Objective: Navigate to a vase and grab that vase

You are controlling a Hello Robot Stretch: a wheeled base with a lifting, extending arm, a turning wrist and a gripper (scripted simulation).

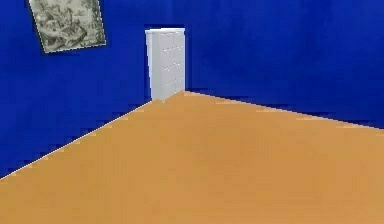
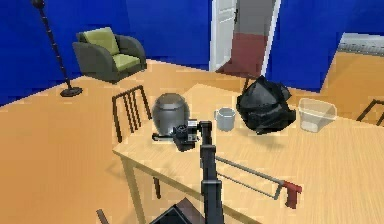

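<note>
1. The vase (image 2: 170,108), a grey, rounded, squat vessel, stands upright near the worktop (image 2: 245,150) corner at the arm side view's 9 o'clock end. Its long axis is vertical.
2. Key relation: the vase is at roughly 12 o'clock from the pincer (image 2: 165,137), right behind it in the picture. I cannot tell whether they touch, or whether the pincer is beside or over it.
3. Pincer state: I cannot tell how the fingers are set, and because the vase stands on the worktop right behind them I cannot tell whether anything is held. The arm (image 2: 208,175) comes up from 6 o'clock. There is only this one arm, so there is no nearer-arm choice.
4. Judgement: navigation looks done and the grab itself is the step in hand. The reach looks to need only a small correction toward 12 o'clock.
5. Containers on the worktop:
   - A pale mug (image 2: 226,119) is at 3 o'clock of the vase, nearby. Its contents are not visible.
   - A crumpled black bag (image 2: 263,105) is further toward 3 o'clock. Its contents are hidden.
   - A clear tub (image 2: 315,113) sits beyond the bag. I cannot tell what is inside.
6. A saw-like tool with a red handle (image 2: 291,192) lies flat at 4 o'clock of the arm.
7. Off the worktop, a dark chair (image 2: 130,108) stands at 9 o'clock of the vase, a green armchair (image 2: 108,52) at 11 o'clock, and a floor lamp (image 2: 52,45) further toward 10 o'clock.
8. In the forward view, a white dresser (image 1: 166,62) stands at 12 o'clock against a blue wall, with a framed picture (image 1: 68,22) at 10 o'clock.
</note>
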